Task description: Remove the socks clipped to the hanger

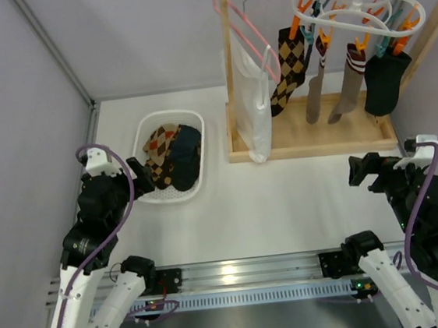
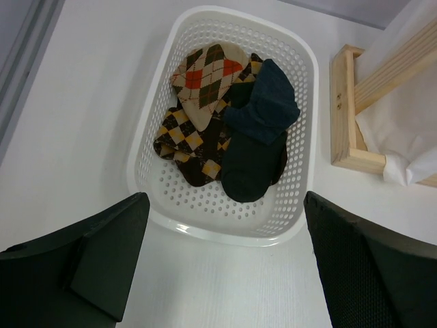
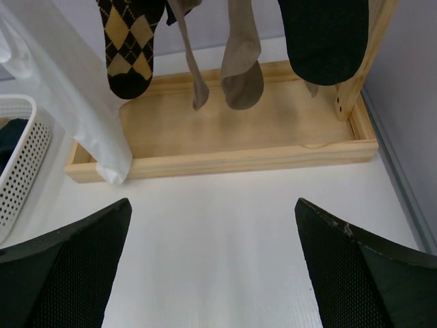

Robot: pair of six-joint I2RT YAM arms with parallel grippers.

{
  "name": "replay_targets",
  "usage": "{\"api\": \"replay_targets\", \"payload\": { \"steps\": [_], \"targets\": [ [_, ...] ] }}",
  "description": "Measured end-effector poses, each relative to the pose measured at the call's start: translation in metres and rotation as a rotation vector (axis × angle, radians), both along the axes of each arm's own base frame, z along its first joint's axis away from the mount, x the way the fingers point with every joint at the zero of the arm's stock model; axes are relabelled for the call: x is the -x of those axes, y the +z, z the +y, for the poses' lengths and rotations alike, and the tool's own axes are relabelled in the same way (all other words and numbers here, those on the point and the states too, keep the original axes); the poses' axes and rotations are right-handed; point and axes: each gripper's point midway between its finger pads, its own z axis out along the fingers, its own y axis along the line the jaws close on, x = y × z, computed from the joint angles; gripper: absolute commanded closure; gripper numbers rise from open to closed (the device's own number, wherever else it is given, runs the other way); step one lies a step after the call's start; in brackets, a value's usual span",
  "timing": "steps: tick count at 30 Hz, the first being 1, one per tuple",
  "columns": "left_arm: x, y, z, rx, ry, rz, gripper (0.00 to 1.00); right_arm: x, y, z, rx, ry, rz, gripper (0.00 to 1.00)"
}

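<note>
Four socks (image 1: 350, 87) hang clipped to the hanger (image 1: 342, 17) at the back right, toes above the wooden tray (image 1: 312, 151). Bare table separates the tray's edge from the right gripper (image 1: 365, 170), jaws spread. The left gripper (image 1: 144, 178), likewise spread, faces the basket (image 1: 141, 133) rim.

desk (image 1: 285, 196): white | wooden rack (image 1: 319, 149): standing on desk | walls (image 1: 142, 31): pale grey, behind and flanking rack | aluminium rail (image 1: 246, 271): nearside of rack

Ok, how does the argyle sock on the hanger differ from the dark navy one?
The argyle sock is patterned with tan diamonds on brown; the navy sock is plain dark. The argyle sock hangs leftmost, beside the white bag; the navy sock hangs rightmost. Both are clipped to the white hanger.
</note>
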Motion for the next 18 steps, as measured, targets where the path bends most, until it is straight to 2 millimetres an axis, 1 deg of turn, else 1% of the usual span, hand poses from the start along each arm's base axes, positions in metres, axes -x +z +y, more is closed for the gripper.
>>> {"api": "replay_targets", "payload": {
  "steps": [5,7,9,11,14,16,18],
  "targets": [
    [0.000,-0.001,-0.004,0.023,-0.009,0.004,0.02,-0.003,0.004,-0.003,-0.079,-0.041,-0.080,0.01],
    [-0.001,-0.001,-0.006,0.038,-0.013,0.010,0.02,-0.005,0.005,0.000,-0.125,-0.037,-0.141,0.01],
    [-0.001,-0.002,-0.010,0.062,-0.022,0.016,0.02,-0.009,0.003,0.004,-0.150,-0.025,-0.160,0.01],
    [-0.001,-0.003,-0.013,0.080,-0.028,0.021,0.02,-0.021,0.000,0.009,-0.162,-0.017,-0.143,0.01],
    [-0.003,-0.009,-0.017,0.088,-0.042,0.043,0.02,-0.051,-0.010,0.019,-0.161,-0.011,-0.084,0.01],
    [-0.005,-0.016,-0.020,0.082,-0.052,0.070,0.02,-0.075,-0.025,0.027,-0.141,0.005,-0.032,0.01],
    [-0.008,-0.023,-0.024,0.076,-0.068,0.100,0.02,-0.092,-0.043,0.028,-0.105,-0.008,0.022,0.01]
  ]
}}
